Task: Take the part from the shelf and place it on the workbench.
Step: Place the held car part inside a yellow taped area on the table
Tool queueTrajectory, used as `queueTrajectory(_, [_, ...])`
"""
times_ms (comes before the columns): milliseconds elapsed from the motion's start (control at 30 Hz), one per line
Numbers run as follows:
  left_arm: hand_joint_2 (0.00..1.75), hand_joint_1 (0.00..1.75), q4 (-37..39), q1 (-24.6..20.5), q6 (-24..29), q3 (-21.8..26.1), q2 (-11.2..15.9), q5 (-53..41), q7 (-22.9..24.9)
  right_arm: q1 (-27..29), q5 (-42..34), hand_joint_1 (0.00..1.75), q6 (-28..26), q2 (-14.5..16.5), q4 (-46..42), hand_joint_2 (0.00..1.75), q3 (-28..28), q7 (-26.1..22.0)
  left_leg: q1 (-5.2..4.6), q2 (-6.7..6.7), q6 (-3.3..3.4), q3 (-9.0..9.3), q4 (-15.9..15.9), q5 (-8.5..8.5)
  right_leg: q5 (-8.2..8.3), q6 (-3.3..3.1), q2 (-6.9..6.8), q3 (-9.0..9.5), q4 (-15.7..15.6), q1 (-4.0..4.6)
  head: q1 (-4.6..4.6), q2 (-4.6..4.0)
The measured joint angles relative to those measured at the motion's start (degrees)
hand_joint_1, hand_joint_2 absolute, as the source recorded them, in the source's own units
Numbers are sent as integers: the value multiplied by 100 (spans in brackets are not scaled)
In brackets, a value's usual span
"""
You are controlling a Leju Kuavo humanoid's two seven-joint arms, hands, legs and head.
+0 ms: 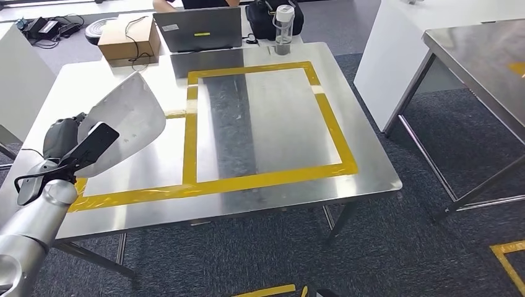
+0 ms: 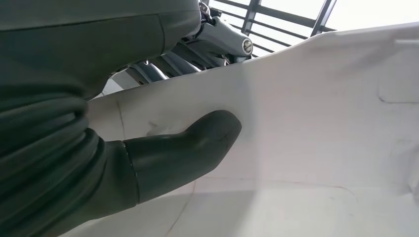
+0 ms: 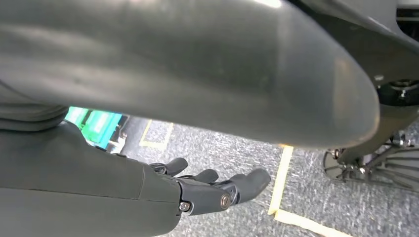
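The part [image 1: 127,120] is a thin, curved white panel with small holes. My left hand [image 1: 65,139] holds it by its left edge, tilted up over the left side of the steel workbench [image 1: 272,117]. In the left wrist view my grey thumb [image 2: 197,143] presses flat against the part's white surface [image 2: 321,123]. My right hand [image 3: 212,190] hangs over grey carpet with its fingers loosely extended and nothing in them.
Yellow tape [image 1: 334,133] frames a rectangle on the workbench's middle. At its far edge stand a laptop [image 1: 198,28], a cardboard box [image 1: 127,40], a clear bottle [image 1: 283,28] and a black bag [image 1: 272,15]. Another steel table [image 1: 483,59] stands to the right.
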Motion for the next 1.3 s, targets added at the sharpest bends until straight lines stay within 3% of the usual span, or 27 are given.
queueTrajectory(67, [175, 175, -7, 2, 22, 2, -42, -1, 1, -3, -9, 0, 0, 0, 0, 0, 0, 8, 22, 4, 57, 62, -43, -22, -211, 41, 0, -249, 477, -1, 10, -1])
queueTrajectory(133, [175, 175, 0, 23, 25, 3, -70, -2, 4, 5, -13, 0, 1, -1, 0, 0, 0, 6, 17, 6, 91, 95, -35, -68, -460, 67, 0, -720, 1252, -3, 18, -1])
queueTrajectory(167, [175, 175, 5, 45, 17, 3, -83, -3, 8, 14, -13, 0, 1, -1, 0, 0, 0, 6, 15, 4, 95, 115, -25, -94, -477, 77, 0, -912, 1504, -5, 18, -1])
queueTrajectory(200, [175, 175, 9, 66, -3, 4, -90, -8, 12, 20, -12, 0, 1, -3, 0, 0, 0, 7, 17, 2, 90, 139, -12, -123, -376, 85, -1, -1001, 1539, -9, 19, 0])
queueTrajectory(233, [175, 175, 11, 83, -32, 4, -95, -21, 17, 24, -9, 0, 1, -7, 0, 0, 0, 7, 22, 0, 78, 171, 6, -157, -166, 88, -2, -967, 1331, -14, 19, 0])
queueTrajectory(300, [175, 175, 13, 92, -89, 5, -96, -55, 23, 25, -2, 0, 2, -15, 0, 0, 0, 6, 22, -4, 34, 225, 52, -240, 306, 83, -9, -677, 549, -23, 18, 0])
queueTrajectory(367, [175, 87, 13, 90, -83, 5, -91, -101, 22, 23, 4, 0, 11, -19, 0, 0, 0, 0, 2, -13, -12, 233, 100, -303, 479, 46, -13, -461, 48, -21, 16, -1])
queueTrajectory(433, [175, 0, 14, 100, -32, 4, -84, -138, 9, 24, 10, 0, 18, -19, 0, 0, 0, 1, -13, -20, -13, 229, 108, -319, 456, 7, -10, -424, -24, -13, 15, -1])
queueTrajectory(567, [175, 0, 14, 122, 68, 5, -84, -132, -25, 22, 20, 0, 18, -21, 0, 0, -1, 5, -10, 2, -19, 285, 45, -325, 434, -43, 13, -405, -29, -1, 15, 0])
queueTrajectory(700, [0, 0, 14, 124, 80, 5, -84, -131, 4, 24, 27, 0, 20, -21, 0, 0, -2, 7, -10, 7, -70, 317, 7, -326, 416, -73, 13, -390, -28, 2, 16, -1])
queueTrajectory(833, [0, 0, 14, 124, 76, 5, -83, -162, 52, 23, 42, 0, 21, -21, 0, 0, -2, 7, -6, 7, -107, 320, 1, -324, 413, -79, 11, -386, -27, 7, 16, -2])
queueTrajectory(1133, [0, 0, 15, 123, 125, 5, -83, -226, 162, 24, 61, 0, 29, -21, 0, 0, -2, 7, -8, 6, -108, 322, 4, -324, 415, -79, 8, -374, -32, -11, 16, 0])
queueTrajectory(1300, [0, 0, -2, 119, 467, 6, -83, -252, 105, 25, 94, 0, 28, -21, 0, 0, -2, 7, -11, 6, -100, 321, 13, -330, 418, -74, 8, -368, -42, -16, 17, -1])
